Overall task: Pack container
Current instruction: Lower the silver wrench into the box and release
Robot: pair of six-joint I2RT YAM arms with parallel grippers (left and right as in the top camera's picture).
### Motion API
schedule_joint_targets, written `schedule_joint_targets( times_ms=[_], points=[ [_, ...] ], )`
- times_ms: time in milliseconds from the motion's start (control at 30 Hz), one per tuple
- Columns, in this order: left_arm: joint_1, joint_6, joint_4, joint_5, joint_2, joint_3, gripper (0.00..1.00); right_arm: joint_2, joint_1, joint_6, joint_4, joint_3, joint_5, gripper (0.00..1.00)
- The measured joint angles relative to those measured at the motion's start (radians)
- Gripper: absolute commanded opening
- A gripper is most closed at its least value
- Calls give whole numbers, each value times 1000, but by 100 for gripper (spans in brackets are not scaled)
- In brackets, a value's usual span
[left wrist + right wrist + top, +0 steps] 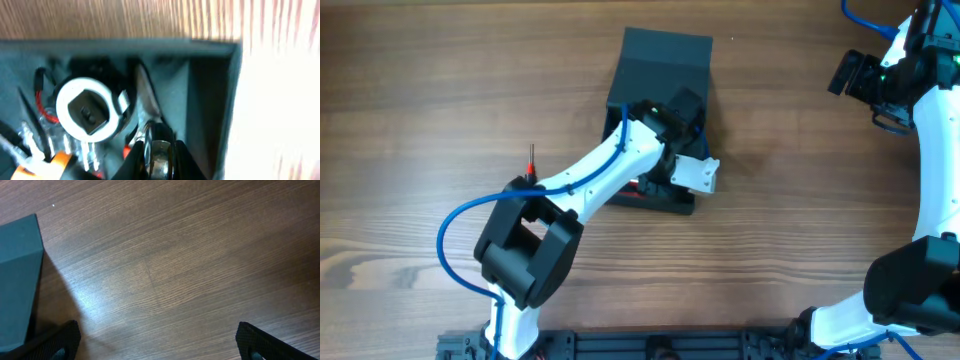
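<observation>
The container (665, 60) is a dark teal-grey square box at the table's middle with its flat lid standing open at the back. My left gripper (658, 175) reaches down into it. In the left wrist view the gripper (159, 161) is shut on a shiny metal tool (159, 152) low inside the box, close to its inner wall (210, 90). A white round part with a black square centre (89, 106), red wires and an orange-handled item (47, 165) lie in the box. My right gripper (850, 75) is open and empty at the far right, over bare wood (157, 345).
A small red-handled tool (531, 160) lies on the table left of the box, next to my left arm. The container's lid shows at the left edge of the right wrist view (17, 275).
</observation>
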Motion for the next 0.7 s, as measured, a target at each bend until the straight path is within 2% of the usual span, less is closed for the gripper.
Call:
schedule_joint_targets(
  times_ms=[33, 433, 600, 700],
  points=[
    [-9, -14, 0, 0, 0, 0, 99, 0, 0, 0, 0, 0, 0, 100],
    [-24, -197, 45, -62, 0, 8, 100, 0, 0, 0, -15, 0, -9, 100],
    [40, -372, 33, -119, -32, 132, 100, 0, 0, 0, -16, 0, -9, 100],
    [114, -481, 0, -140, -127, 230, 100, 0, 0, 0, -16, 0, -9, 100]
  ],
)
